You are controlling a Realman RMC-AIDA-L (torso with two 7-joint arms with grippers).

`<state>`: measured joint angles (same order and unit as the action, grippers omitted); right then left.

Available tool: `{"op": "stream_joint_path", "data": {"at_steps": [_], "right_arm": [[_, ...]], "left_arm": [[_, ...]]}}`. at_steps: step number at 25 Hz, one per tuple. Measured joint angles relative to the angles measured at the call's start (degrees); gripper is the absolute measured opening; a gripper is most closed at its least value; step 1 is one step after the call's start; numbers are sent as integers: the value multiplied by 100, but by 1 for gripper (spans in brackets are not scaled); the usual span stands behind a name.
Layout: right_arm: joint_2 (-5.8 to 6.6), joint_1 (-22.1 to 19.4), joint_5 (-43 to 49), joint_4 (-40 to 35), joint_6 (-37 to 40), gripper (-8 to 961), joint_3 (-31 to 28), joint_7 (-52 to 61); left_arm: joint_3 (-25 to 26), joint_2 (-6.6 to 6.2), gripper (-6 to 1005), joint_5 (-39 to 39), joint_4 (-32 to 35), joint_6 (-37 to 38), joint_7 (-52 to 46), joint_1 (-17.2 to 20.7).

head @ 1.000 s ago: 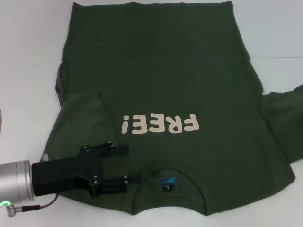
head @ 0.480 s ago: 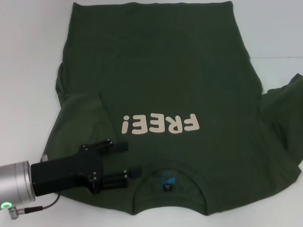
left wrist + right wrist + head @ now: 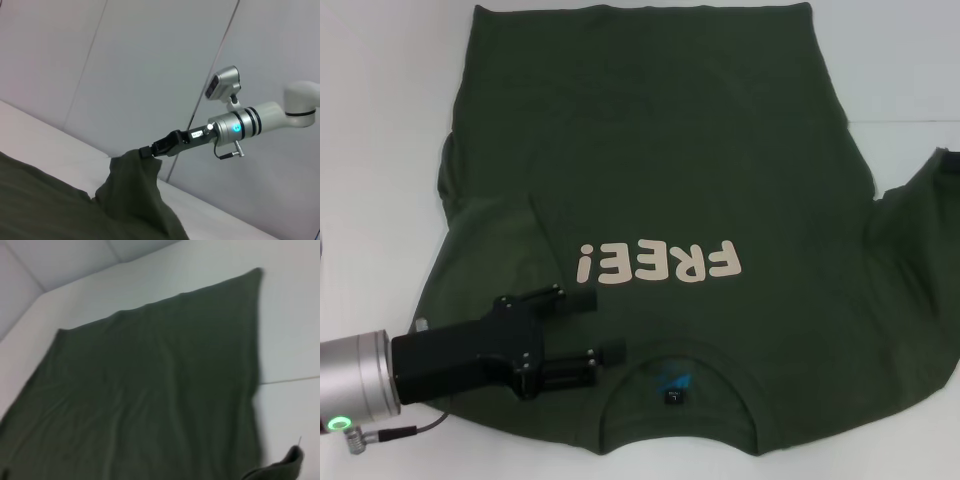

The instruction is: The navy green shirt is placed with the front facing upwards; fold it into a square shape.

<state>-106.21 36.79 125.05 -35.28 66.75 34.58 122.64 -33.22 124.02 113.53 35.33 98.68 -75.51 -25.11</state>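
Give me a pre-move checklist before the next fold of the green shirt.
1. Navy green shirt front up, lettering showing: ok.
2. Left sleeve already folded in over the body: ok.
3. Right gripper shut on the right sleeve, lifting it off the table: ok.
4. Left gripper open above the shirt near the collar, holding no cloth: ok.
5. Hem edge flat at the far side: ok.
6. Cloth under the left gripper lying smooth: cannot tell.

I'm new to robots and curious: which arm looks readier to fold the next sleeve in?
Probably the right. Its hand is shut on the raised sleeve of the shirt, while the left hand hovers open near the collar.
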Motion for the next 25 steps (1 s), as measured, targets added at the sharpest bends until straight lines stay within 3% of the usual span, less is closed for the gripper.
{"op": "stream_joint_path", "data": {"at_steps": [4, 7, 16, 21, 24, 25], "right_arm": [[-85, 208, 1, -26, 169, 2, 88, 42], [-224, 415, 1, -23, 196, 2, 290, 64], [-857, 938, 0, 0, 19, 46, 1091, 128], [-859, 933, 0, -125, 16, 118, 1272, 341], [-757, 847, 3, -183, 15, 161, 1269, 529], [-709, 816, 19, -183, 26, 234, 1279, 614]], "left_arm": [[0, -1, 862, 0, 0, -10, -48, -16], [0, -6, 862, 0, 0, -28, -50, -19], [8, -16, 861, 0, 0, -169, -34, -28], [10, -19, 862, 2, -16, -310, -22, -29], [10, -18, 862, 2, -18, -340, -20, -28], [9, -18, 861, 3, -18, -350, -20, -28]]}}
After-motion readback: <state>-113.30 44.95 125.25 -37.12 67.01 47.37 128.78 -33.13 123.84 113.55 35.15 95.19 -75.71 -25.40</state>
